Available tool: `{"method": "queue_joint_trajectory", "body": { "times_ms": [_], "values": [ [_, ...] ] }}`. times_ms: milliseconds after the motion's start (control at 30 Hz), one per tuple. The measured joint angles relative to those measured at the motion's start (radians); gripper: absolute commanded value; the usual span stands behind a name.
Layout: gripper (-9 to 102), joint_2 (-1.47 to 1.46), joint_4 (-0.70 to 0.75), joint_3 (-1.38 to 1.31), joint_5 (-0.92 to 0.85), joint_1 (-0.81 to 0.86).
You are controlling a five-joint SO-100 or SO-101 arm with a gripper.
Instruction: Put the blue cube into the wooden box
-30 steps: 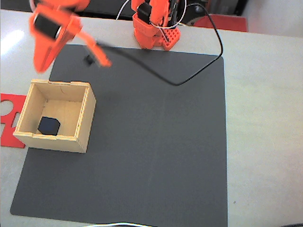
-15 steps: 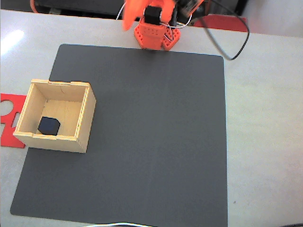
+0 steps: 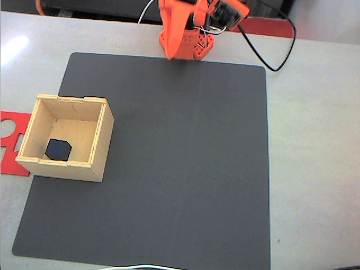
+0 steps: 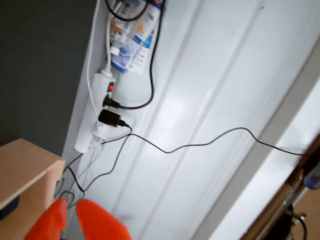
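Note:
In the fixed view the blue cube (image 3: 57,149) lies on the floor of the wooden box (image 3: 63,169), towards its front left corner. The box stands on the left edge of the dark mat, open at the top. My orange arm (image 3: 179,27) is folded up over its base at the top of the fixed view, far from the box. In the wrist view my gripper (image 4: 70,214) enters from the bottom edge. Its two orange fingertips (image 4: 102,222) stand close together with nothing between them.
A dark grey mat (image 3: 185,169) covers most of the table. A flat red cut-out (image 3: 8,140) lies left of the box. A black cable (image 3: 277,53) loops right of the base. The wrist view looks off the table at a white power strip (image 4: 97,117) and cords.
The arm has swung away from above the box, back to the right, and folded over its base. Cube and box have not moved.

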Motion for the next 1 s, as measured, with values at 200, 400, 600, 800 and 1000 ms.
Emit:
{"method": "queue_joint_trajectory", "body": {
  "times_ms": [200,400,600,800,1000],
  "values": [
    [0,0.052,-0.052,0.247,0.015,-0.021],
    [0,0.052,-0.089,0.399,0.06,-0.023],
    [0,0.052,-0.104,0.492,0.091,-0.023],
    [0,0.052,-0.118,0.531,0.098,-0.006],
    [0,0.052,-0.118,0.532,0.098,0.012]
  ]
}}
